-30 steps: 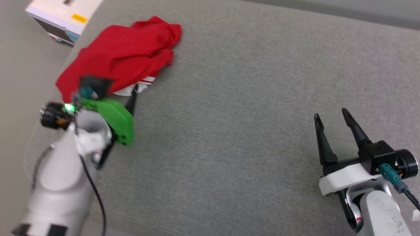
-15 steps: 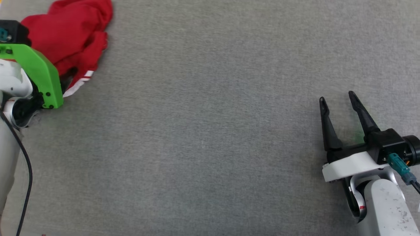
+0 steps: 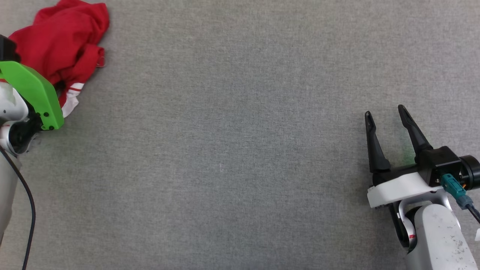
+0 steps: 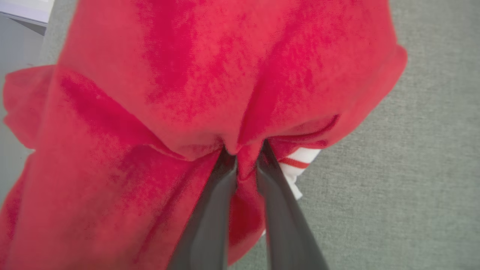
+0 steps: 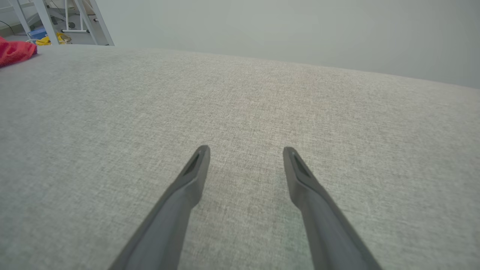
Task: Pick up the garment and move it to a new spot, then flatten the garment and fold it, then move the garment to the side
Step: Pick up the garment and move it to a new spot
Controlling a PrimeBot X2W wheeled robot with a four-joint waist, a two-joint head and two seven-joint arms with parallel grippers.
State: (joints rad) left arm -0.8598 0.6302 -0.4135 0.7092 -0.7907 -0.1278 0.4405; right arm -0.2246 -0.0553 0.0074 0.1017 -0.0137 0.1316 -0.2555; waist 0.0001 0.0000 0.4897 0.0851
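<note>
The garment point(image 3: 60, 41) is a crumpled red jersey heap at the far left of the grey surface, with a white, red-striped sleeve edge point(image 3: 71, 98) poking out below. In the left wrist view the garment point(image 4: 195, 82) bunches into a fold where my left gripper point(image 4: 245, 152) is shut on the red cloth, fingertips buried in it. In the head view the left arm's green wrist housing point(image 3: 33, 93) covers the fingers. My right gripper point(image 3: 386, 112) stands open at the lower right, far from the garment, nothing between its fingers point(image 5: 195, 165).
The grey fabric surface point(image 3: 232, 142) spreads wide between the two arms. In the right wrist view the garment point(image 5: 15, 52) is a small red patch at the far left, with metal frame legs point(image 5: 86, 22) behind the surface's far edge. A white box corner point(image 4: 22, 9) lies beyond the garment.
The head camera has swung right, so the garment now sits at the frame's left edge. My left gripper has closed on the red cloth. The right gripper stays open.
</note>
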